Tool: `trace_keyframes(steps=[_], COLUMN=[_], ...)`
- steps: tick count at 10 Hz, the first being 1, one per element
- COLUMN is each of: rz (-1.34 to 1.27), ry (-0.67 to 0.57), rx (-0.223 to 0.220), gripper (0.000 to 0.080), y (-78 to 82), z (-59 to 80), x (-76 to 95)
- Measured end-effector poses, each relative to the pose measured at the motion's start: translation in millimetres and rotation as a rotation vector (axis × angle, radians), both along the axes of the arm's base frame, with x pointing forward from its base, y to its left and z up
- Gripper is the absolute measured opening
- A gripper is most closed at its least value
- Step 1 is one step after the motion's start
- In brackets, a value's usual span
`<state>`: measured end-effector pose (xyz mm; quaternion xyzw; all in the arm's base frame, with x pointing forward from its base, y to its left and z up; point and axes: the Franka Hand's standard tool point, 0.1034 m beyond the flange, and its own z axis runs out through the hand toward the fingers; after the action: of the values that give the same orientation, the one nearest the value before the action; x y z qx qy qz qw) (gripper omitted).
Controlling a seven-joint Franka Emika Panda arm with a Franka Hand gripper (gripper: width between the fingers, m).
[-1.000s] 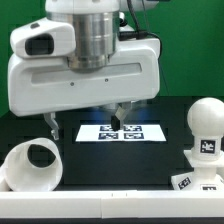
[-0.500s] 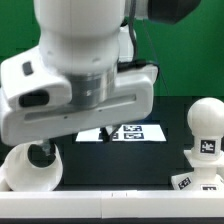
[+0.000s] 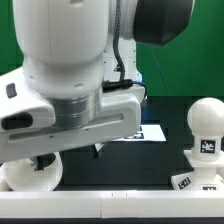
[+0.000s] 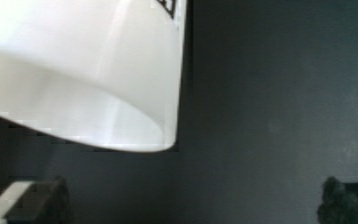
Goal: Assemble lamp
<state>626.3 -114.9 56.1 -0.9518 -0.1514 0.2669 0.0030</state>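
The white tapered shade (image 3: 28, 176) lies on its side on the black table at the exterior view's lower left, its upper part hidden behind the arm. In the wrist view the shade (image 4: 87, 80) fills much of the picture, its open rim facing the picture's bottom edge. My gripper (image 4: 194, 205) is open and empty, its two dark fingertips (image 4: 30, 200) wide apart with only bare table between them, just beside the shade's rim. The round-headed bulb (image 3: 207, 124) stands upright at the exterior view's right. A corner of the flat base (image 3: 192, 182) shows in front of it.
The marker board (image 3: 150, 132) lies flat at the back middle, mostly covered by the arm's hand. A white border runs along the table's front edge (image 3: 120, 207). A green wall stands behind.
The arm has swung toward the exterior view's left and lower, over the shade. It now hides the upper part of the shade and most of the marker board. The bulb and base have not moved.
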Motion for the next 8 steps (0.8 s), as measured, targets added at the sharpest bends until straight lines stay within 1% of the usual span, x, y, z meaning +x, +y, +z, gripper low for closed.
trace_keyframes(steps=[1, 2, 3, 7, 8], rz=[-0.02, -0.062, -0.076, -0.082, -0.1], ry=[0.018, 0.038, 0.052, 0.055, 0.073], rx=[-0.011, -0.041, -0.05, -0.051, -0.067], gripper=[0.0698, 0.0698, 0.0698, 0.0698, 0.0698], y=[-1.4, 3.2, 7.6, 4.6, 1.5], z=[-4.9, -8.4, -9.8, -12.0, -19.8], x=[-7.4, -14.8, -18.2, -19.8, -26.5])
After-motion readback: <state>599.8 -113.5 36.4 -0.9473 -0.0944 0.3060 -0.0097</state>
